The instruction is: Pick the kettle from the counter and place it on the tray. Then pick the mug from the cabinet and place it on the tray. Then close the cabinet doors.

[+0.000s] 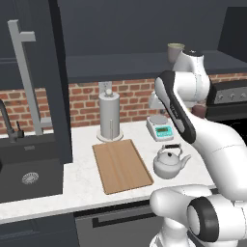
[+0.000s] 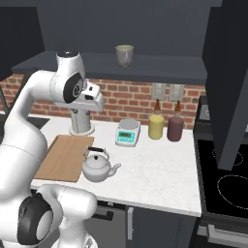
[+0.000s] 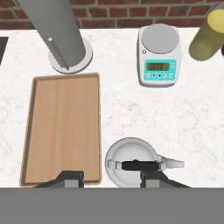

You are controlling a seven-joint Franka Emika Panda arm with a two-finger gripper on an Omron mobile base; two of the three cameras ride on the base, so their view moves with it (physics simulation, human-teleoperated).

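Observation:
The silver-grey kettle (image 1: 170, 162) (image 2: 98, 167) (image 3: 127, 151) stands upright on the white counter (image 2: 155, 167), just right of the wooden tray (image 1: 121, 165) (image 2: 60, 157) (image 3: 63, 127), which is bare. My gripper (image 3: 111, 178) hangs high over the kettle and the tray's near corner, pointing down. It is open, with nothing between its fingertips (image 3: 154, 178). The grey-beige mug (image 1: 175, 52) (image 2: 124, 54) sits on the shelf of the dark cabinet (image 2: 121, 69). A cabinet door (image 1: 50, 82) stands open at the left, another cabinet door (image 2: 227, 77) at the right.
A tall grey paper-towel holder (image 1: 109, 116) (image 3: 63, 35) stands behind the tray. A white scale (image 1: 160, 128) (image 3: 159, 54) sits behind the kettle, with a yellow jar (image 2: 156, 126) and a dark-red jar (image 2: 175, 128) beside it. Sink (image 1: 24, 176) at left, stove (image 2: 227, 181) at right.

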